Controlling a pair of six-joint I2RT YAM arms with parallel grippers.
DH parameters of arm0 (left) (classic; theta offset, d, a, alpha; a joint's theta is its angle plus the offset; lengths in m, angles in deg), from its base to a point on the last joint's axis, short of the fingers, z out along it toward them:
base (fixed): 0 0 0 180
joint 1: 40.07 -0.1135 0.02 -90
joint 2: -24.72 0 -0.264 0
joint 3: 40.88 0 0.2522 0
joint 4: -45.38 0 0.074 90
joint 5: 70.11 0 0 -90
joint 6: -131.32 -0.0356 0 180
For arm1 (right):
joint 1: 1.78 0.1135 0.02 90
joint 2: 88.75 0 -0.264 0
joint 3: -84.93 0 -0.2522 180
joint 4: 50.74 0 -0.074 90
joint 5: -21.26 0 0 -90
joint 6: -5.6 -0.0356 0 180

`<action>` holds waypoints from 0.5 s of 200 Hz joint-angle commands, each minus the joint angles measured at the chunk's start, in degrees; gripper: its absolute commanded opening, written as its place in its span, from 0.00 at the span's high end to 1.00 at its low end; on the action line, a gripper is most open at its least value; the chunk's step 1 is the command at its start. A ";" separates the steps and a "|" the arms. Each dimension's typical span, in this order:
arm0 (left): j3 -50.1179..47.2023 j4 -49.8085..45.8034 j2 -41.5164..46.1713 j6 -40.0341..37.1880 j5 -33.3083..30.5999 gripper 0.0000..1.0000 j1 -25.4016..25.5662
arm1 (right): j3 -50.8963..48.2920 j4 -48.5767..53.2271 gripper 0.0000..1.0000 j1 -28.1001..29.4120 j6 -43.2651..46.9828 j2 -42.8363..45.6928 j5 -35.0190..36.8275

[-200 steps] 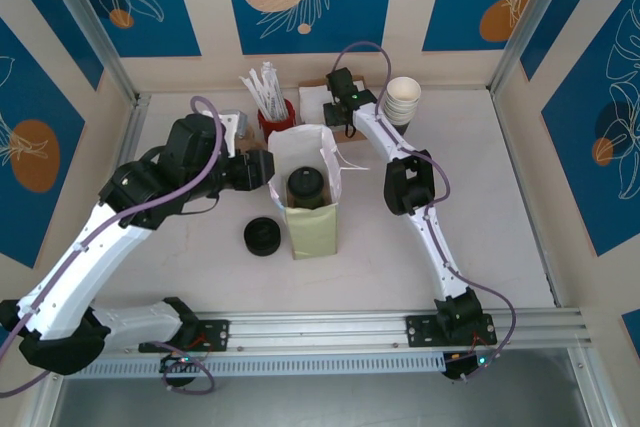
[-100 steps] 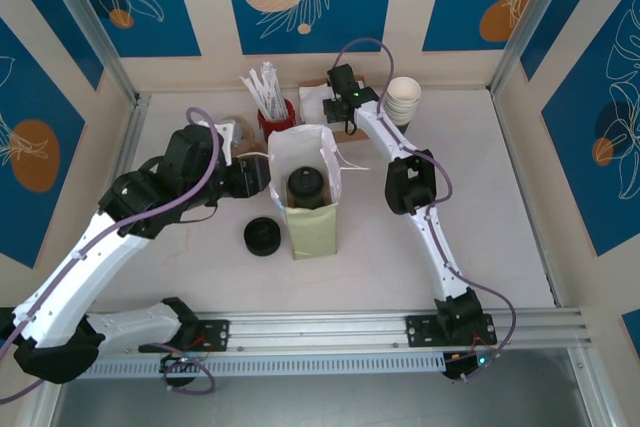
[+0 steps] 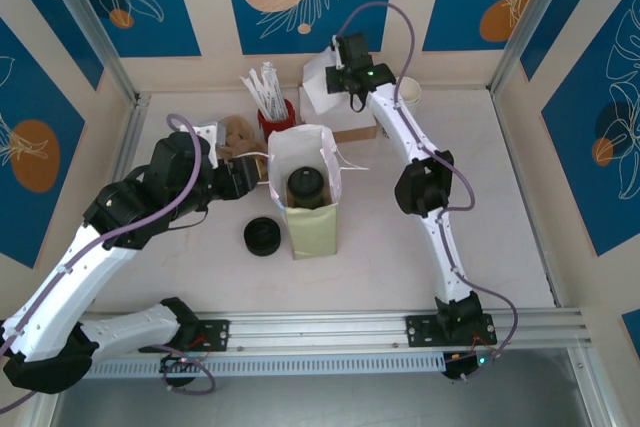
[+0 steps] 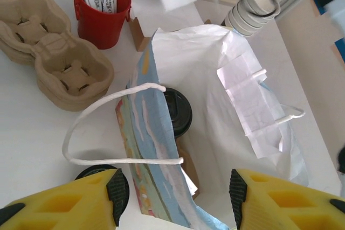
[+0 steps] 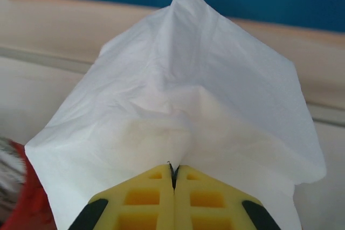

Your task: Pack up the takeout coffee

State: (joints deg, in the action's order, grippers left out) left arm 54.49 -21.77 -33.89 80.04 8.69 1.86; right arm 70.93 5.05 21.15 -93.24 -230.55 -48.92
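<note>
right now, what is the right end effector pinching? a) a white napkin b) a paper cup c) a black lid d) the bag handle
A: the right end effector is shut on a white napkin, its yellow fingers pressed together on the sheet's lower edge.

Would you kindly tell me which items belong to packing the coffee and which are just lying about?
Job: coffee cup, paper bag around it, probably the napkin in the right gripper.
Lying about: loose black lid, red cup of sticks, cardboard cup tray, stack of white cups.

takeout coffee [image 3: 304, 187] upright inside bag [image 3: 312, 232], black lid on
</note>
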 commanded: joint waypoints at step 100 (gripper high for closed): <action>-10.50 -7.39 9.31 2.51 -14.63 0.36 0.52 | 0.34 19.65 1.00 1.67 -16.50 29.65 -19.64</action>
State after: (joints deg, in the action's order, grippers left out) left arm 47.78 -26.73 -27.20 81.78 0.82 1.86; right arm 71.92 17.68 22.20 -99.69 -208.40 -56.22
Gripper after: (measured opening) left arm 0.635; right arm 0.054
